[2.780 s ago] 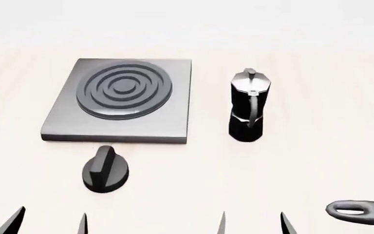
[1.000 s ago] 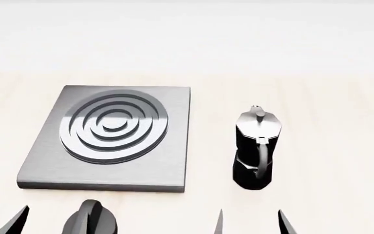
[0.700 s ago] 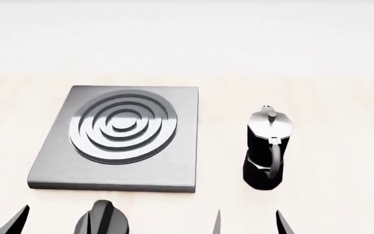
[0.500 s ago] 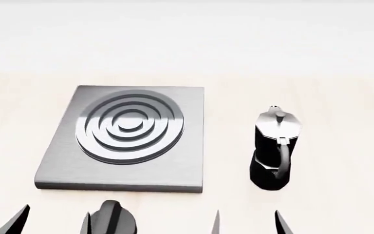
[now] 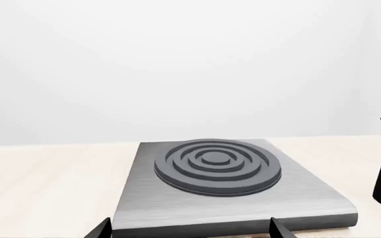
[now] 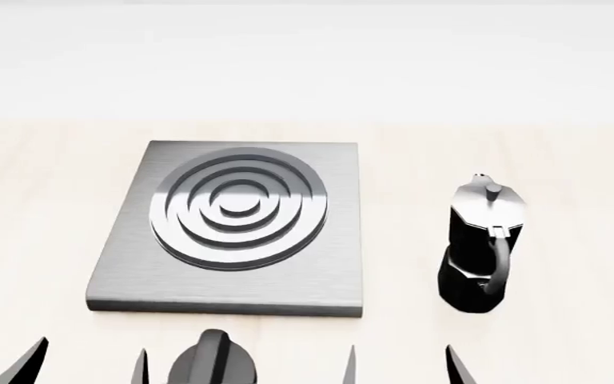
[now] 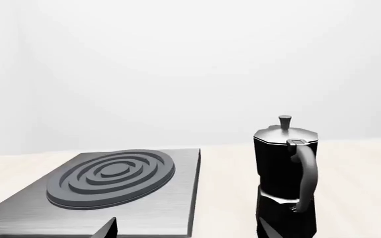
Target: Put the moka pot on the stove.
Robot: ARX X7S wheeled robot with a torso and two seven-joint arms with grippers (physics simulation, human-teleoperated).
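Brushed-grey stove (image 6: pixel 233 232) flat on pale tabletop (image 6: pixel 563 168); moka pot (image 6: pixel 482 244) upright beside it, toward right edge, apart; black knob (image 6: pixel 213 366) at near edge; both jaws spread, empty.

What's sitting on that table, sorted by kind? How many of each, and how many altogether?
Stove: 1
Moka pot: 1
Black knob: 1
Total: 3 things on the table, not counting the robot's own gripper tips at the head view's lower edge.
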